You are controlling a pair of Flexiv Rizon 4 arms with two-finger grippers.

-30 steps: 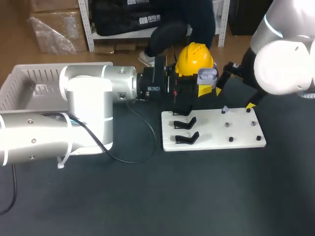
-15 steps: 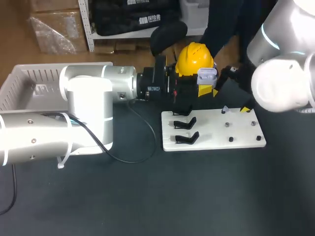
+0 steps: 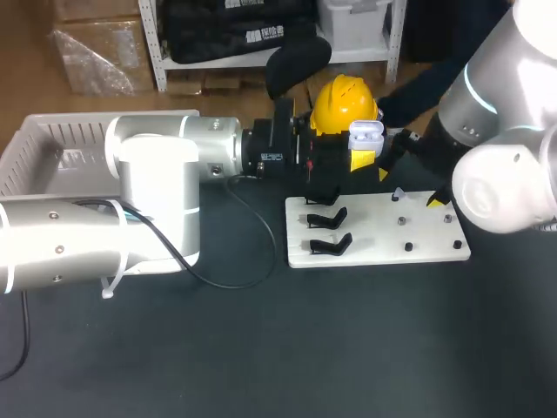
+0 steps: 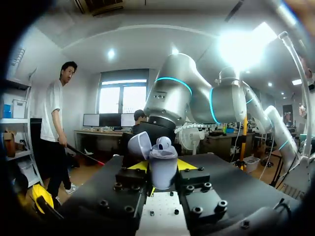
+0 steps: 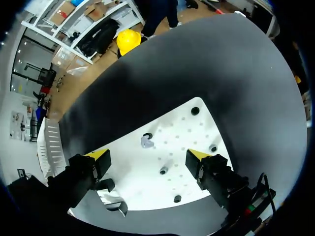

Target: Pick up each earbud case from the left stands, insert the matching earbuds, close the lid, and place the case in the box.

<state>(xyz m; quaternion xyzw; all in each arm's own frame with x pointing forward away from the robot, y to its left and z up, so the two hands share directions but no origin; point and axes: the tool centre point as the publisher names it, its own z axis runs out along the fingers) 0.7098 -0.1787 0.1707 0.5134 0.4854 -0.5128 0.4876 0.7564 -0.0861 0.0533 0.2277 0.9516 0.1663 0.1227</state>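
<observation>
Pinched between the yellow-tipped fingers of the left gripper (image 4: 162, 167): a pale lavender earbud case (image 4: 163, 169), upright, lid tipped open and back. Inside the well, the rounded top of one seated earbud (image 4: 164, 142). Gripped from two sides, low on the case body.

Behind that gripper, the left arm (image 3: 174, 152), stretched level across the head view from 9 o'clock toward 3 o'clock. Wrist horizontal, fingers pointing at 3 o'clock. Case held in the air just past the 12 o'clock edge of the white board (image 3: 435, 248).

Spread wide and gripping nothing: the right gripper (image 5: 147, 156), hung over the board's 3 o'clock half. Between and beneath its two fingers, a single loose earbud (image 5: 146, 142) lying on the board beside a small black peg. More black pegs (image 5: 163, 170) dotted around it.

Behind this gripper, the right arm (image 3: 505, 183), entering from 3 o'clock. Big white elbow close to the camera, forearm sloping down and inward toward the board's 1 o'clock corner.

On the board's 9 o'clock half, three black stands (image 3: 329, 218) in a column. No case seen on them.

Under the board, the dark surface (image 3: 261, 366). At its 9 o'clock end, partly hidden by the left arm, the white slatted box (image 3: 35, 148).
</observation>
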